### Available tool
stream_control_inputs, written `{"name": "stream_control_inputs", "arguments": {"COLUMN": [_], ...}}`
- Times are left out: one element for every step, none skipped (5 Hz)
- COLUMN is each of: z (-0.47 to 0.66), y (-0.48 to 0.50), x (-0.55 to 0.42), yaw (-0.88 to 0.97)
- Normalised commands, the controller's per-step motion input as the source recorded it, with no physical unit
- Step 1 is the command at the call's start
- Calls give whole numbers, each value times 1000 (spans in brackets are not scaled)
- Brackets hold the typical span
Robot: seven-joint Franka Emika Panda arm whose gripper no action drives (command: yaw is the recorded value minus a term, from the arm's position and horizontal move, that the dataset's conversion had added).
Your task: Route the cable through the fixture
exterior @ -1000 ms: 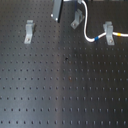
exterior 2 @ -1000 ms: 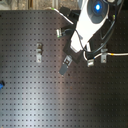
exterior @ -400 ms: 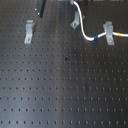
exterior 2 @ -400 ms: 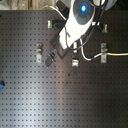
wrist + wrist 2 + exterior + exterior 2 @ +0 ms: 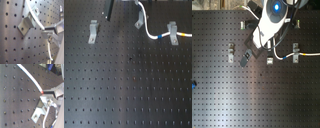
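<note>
The white cable (image 5: 149,33) comes down from the top edge of the first exterior view. It passes close beside the middle metal clip (image 5: 139,22) and curves through the right clip (image 5: 171,33). Its blue band lies before that clip and its yellow band beyond it. In the second exterior view the cable (image 5: 281,56) runs from my gripper (image 5: 267,44) through a clip (image 5: 294,53). In both wrist views my gripper (image 5: 48,32) (image 5: 48,95) is shut on the cable (image 5: 32,13) (image 5: 30,77). There the cable crosses a clip (image 5: 26,23); I cannot tell if it is seated.
A third clip (image 5: 93,31) stands at the first exterior view's left. A dark part of the arm (image 5: 110,10) hangs above the black perforated board (image 5: 129,90). More clips (image 5: 231,50) (image 5: 242,24) (image 5: 297,22) show in the second exterior view. A small blue object (image 5: 193,85) sits at its left edge.
My gripper has moved toward the first exterior view's left with the cable. The cable's held stretch now passes beside the middle clip. The stretch in the right clip has stayed.
</note>
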Motion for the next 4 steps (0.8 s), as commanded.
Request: {"name": "stream_control_inputs", "arguments": {"z": [115,460,581,540], "y": [71,151,216,156], "x": [-276,-185,-190,-116], "yaw": [6,0,0,0]}}
